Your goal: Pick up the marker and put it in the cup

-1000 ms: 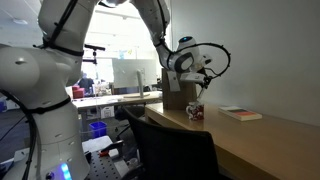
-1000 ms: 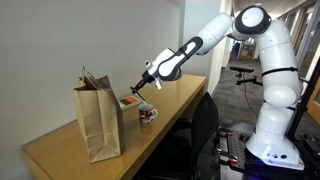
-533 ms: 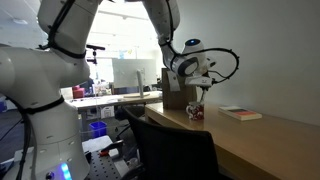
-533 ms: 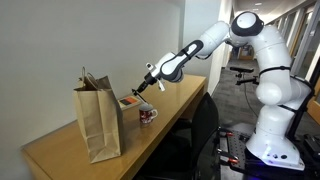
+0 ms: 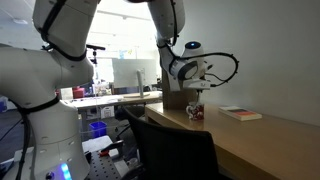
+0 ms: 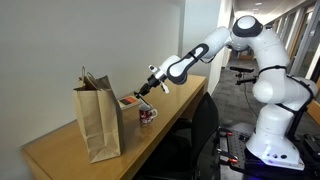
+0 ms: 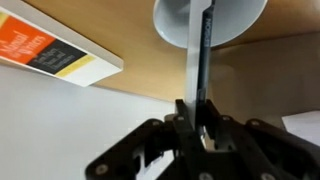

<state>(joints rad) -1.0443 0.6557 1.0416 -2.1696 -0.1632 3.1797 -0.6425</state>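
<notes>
My gripper is shut on the marker, a slim white stick with a dark side that points away from the jaws. In the wrist view its far end reaches the white inside of the cup. In both exterior views the gripper hovers just above the small red-and-white cup, which stands on the wooden table. The marker is visible as a thin stick in the exterior views.
A tall brown paper bag stands next to the cup. A book with an orange cover lies on the table close by. A dark chair stands at the table's edge.
The arm has shifted a little, and the gripper with the marker now sits more directly over the cup. The cup, bag and book have not moved.
</notes>
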